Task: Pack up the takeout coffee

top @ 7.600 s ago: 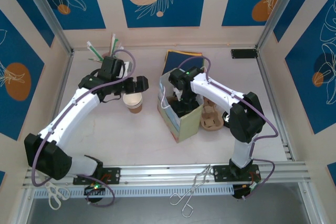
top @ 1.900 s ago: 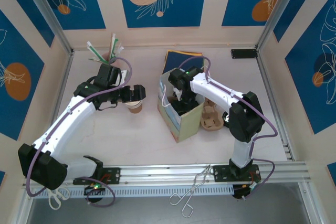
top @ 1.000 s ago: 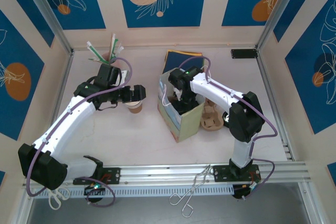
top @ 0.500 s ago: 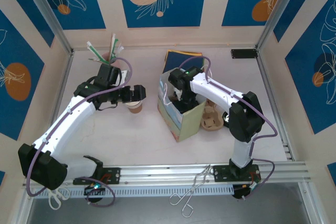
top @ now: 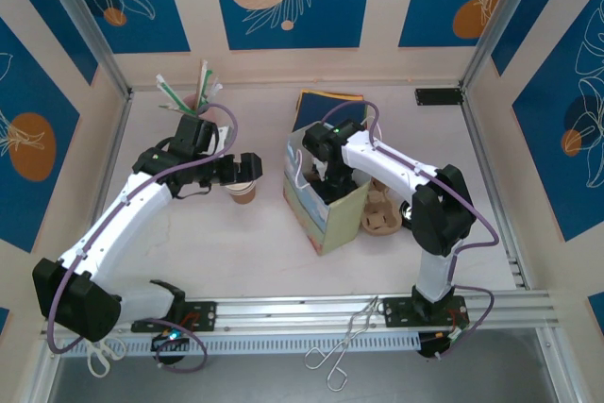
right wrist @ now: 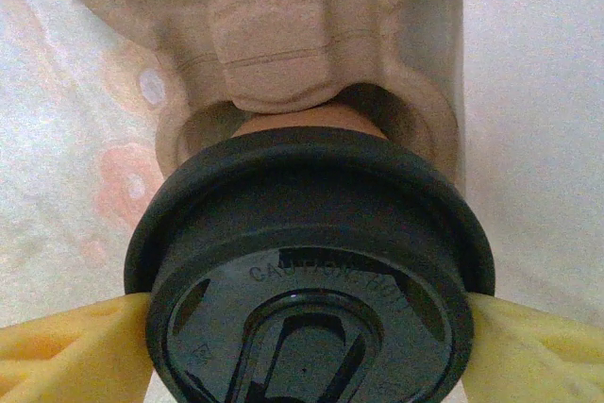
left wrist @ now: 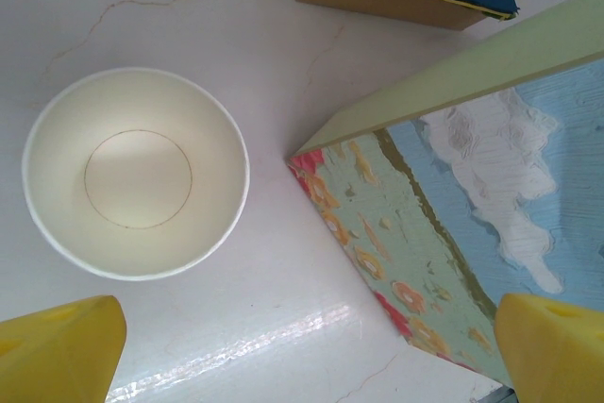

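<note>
**Top external: left arm moved slightly, coffee in bag**

The left gripper (top: pixel 247 167) hangs wide open, empty, near the lidless paper cup (top: pixel 243 193). Inside the printed paper bag (top: pixel 332 226), the right gripper (top: pixel 326 175) has not shifted: its yellow fingers (right wrist: pixel 66 346) touch both sides of the takeout coffee (right wrist: pixel 311 271), grip uncertain. Glossy round black lid (right wrist: pixel 283 195); rough moulded pulp carrier (right wrist: pixel 274 35). Release seems next.

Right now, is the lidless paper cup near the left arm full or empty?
Empty. In the left wrist view the paper cup stands upright and its bare white bottom shows.
</note>
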